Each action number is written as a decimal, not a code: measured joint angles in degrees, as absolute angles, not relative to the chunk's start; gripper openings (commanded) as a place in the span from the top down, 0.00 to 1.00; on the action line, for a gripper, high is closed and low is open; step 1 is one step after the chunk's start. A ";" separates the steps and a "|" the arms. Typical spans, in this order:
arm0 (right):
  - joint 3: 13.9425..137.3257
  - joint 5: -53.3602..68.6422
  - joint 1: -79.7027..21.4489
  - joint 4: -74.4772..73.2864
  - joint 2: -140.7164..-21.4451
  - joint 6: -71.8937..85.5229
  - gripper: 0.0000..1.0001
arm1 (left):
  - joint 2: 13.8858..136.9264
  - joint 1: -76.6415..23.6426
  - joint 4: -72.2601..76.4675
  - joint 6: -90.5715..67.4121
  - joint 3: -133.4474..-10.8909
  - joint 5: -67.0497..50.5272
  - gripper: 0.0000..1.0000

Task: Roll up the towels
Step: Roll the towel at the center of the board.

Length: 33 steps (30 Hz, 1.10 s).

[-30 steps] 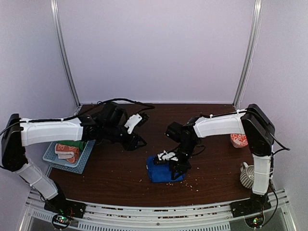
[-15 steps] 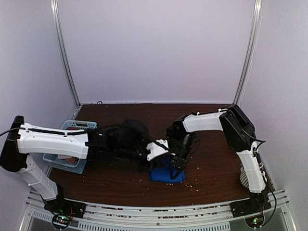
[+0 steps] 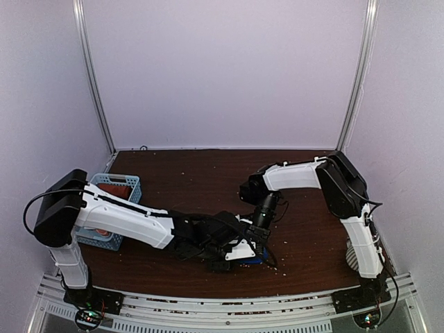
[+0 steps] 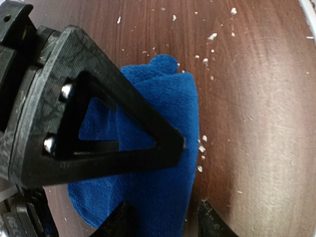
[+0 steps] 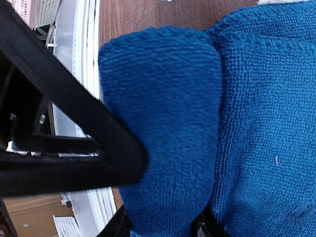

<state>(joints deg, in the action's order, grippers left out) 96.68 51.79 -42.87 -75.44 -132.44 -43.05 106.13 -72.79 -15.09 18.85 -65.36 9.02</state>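
We see blue towel (image 4: 163, 113) on desk (image 4: 256, 123), fold pinched in right pincer (image 5: 163, 224); left pincer (image 4: 165, 222) spread astride towel edge. Risk we judge: pincers crowded together, collide; fold slips, roll loosens.

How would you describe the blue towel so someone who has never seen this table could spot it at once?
On the dark wooden table, look near the middle of the front edge, where the left claw and right claw meet. A small bunched towel lies there. It is plain royal blue and fuzzy, unlike the pale blue plastic basket far left.
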 measured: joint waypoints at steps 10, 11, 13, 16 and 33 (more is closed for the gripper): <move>96.68 51.70 -42.83 -75.64 -132.44 -43.03 0.63 | 110.65 -72.84 -9.30 20.43 -65.52 11.99 0.71; 96.73 51.62 -42.81 -75.79 -132.44 -43.03 0.63 | 110.76 -72.88 -9.47 20.58 -65.78 12.21 0.74; 96.95 51.33 -42.76 -76.25 -132.44 -43.05 0.62 | 110.98 -73.06 -10.09 20.53 -66.32 12.43 0.79; 97.62 50.57 -42.78 -77.17 -132.44 -43.07 0.54 | 111.13 -73.12 -11.05 20.21 -67.02 12.40 0.84; 107.81 24.38 -38.68 -67.99 -116.42 -28.56 0.00 | 114.85 -71.22 -17.87 15.92 -75.18 6.39 0.90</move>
<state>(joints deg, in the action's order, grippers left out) 107.81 24.38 -38.68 -67.99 -116.42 -28.56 114.85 -71.22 -17.87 15.92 -75.18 6.39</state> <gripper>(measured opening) 1.000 0.178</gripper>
